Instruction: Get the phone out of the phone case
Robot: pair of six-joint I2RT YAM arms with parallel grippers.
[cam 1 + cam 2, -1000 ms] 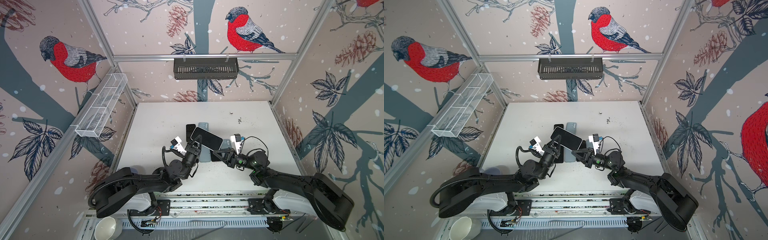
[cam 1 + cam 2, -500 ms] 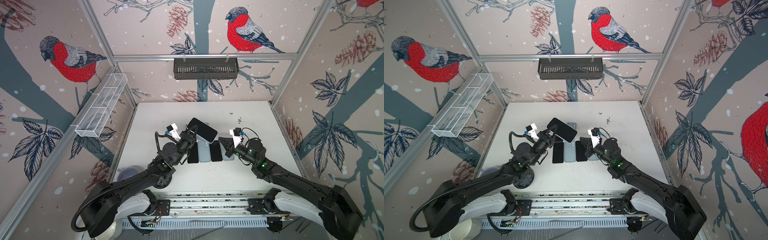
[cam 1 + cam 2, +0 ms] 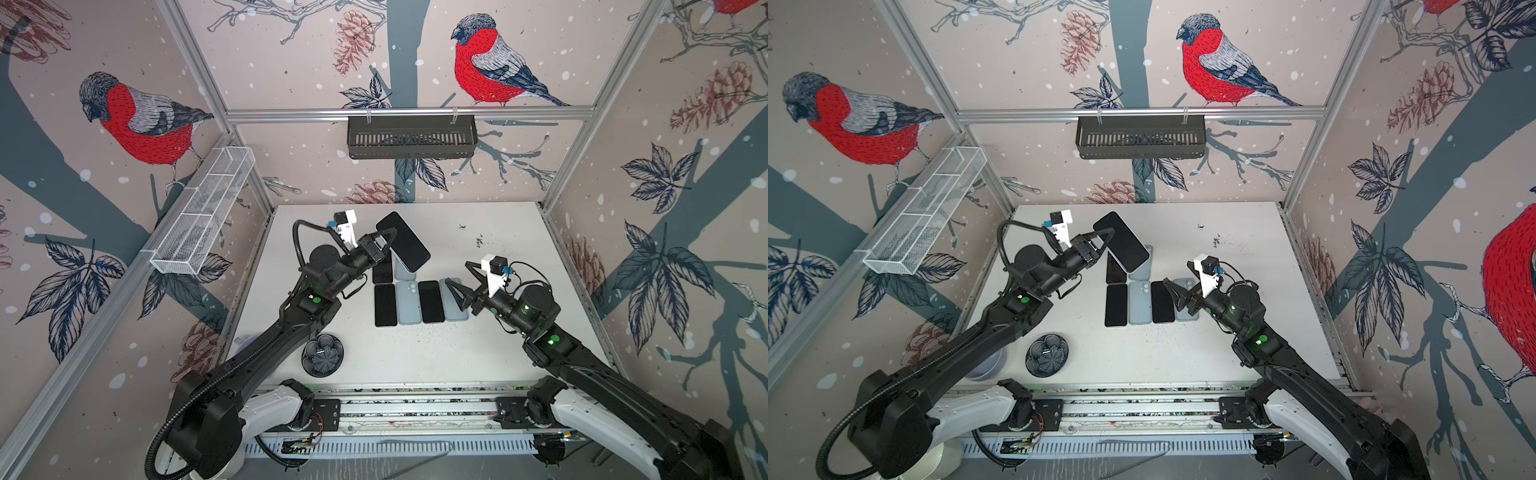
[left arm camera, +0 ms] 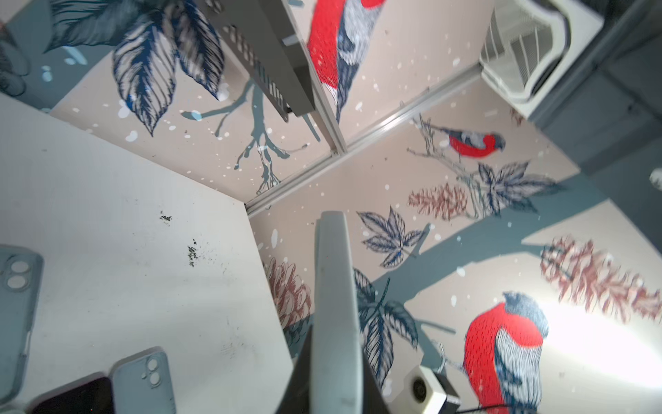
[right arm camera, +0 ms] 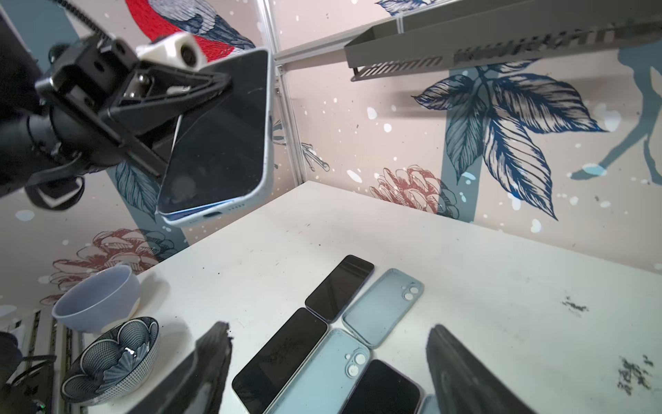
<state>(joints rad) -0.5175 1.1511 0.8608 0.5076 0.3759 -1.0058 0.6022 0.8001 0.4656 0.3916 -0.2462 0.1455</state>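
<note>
In a top view the phone [image 3: 402,241] is held above the table [image 3: 507,232], at 12 o'clock from the row of handsets [image 3: 431,302], clamped by the left gripper [image 3: 388,246]; the right gripper [image 3: 462,277] is spread at 3 o'clock; in the left wrist view its phone case [image 4: 335,304] is seen edge-on; in the right wrist view the case is shown on the phone.

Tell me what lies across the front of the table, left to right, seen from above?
Patterned bowl → black phone → light blue case → second black phone → second light blue case.
</note>
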